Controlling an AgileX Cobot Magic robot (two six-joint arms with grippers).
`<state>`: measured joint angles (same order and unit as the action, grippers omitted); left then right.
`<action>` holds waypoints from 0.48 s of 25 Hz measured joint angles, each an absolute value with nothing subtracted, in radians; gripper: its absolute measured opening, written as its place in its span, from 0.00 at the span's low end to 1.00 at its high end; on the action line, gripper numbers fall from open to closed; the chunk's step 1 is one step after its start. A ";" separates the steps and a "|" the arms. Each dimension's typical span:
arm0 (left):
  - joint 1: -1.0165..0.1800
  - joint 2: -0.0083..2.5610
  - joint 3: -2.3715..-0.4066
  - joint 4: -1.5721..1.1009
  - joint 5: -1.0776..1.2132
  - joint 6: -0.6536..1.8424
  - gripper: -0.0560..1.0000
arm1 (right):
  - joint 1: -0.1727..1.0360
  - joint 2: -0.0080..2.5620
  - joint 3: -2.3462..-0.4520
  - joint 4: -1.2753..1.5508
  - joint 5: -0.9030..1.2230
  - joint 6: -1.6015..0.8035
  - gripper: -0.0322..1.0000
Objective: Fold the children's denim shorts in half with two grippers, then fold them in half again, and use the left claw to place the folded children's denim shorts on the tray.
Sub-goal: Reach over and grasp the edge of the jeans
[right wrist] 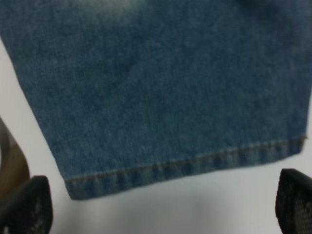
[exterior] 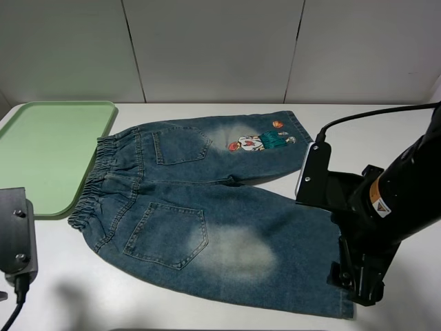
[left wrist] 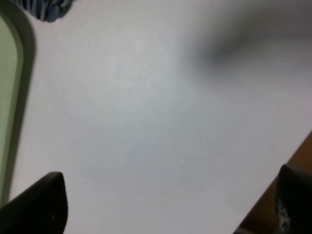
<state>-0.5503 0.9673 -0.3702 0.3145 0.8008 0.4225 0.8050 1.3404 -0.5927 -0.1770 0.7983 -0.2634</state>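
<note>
One white table (exterior: 386, 117) holds shorts (exterior: 207, 207) and tray (exterior: 41, 152); panelled wall (exterior: 213, 48) behind.

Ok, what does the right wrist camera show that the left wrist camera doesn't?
Only the right wrist view shows the stitched leg hem of the blue washed denim shorts, close up. Only the left wrist view shows the pale green plastic tray. Both show the white table, some denim, and black jaws standing open, holding nothing.
</note>
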 joint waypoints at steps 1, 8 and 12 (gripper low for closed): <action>-0.550 0.967 -0.365 0.326 0.796 0.423 0.85 | 0.805 1.352 -0.593 -0.173 0.789 -0.276 0.70; -0.550 0.967 -0.362 0.341 0.783 0.423 0.85 | 0.805 1.395 -0.567 -0.165 0.702 -0.334 0.70; -0.550 0.967 -0.362 0.341 0.783 0.423 0.85 | 0.805 1.396 -0.476 -0.180 0.638 -0.372 0.70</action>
<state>-0.5503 0.9673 -0.3617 0.3411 0.7829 0.4225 0.8050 1.3959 -0.4762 -0.1805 0.6385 -0.3718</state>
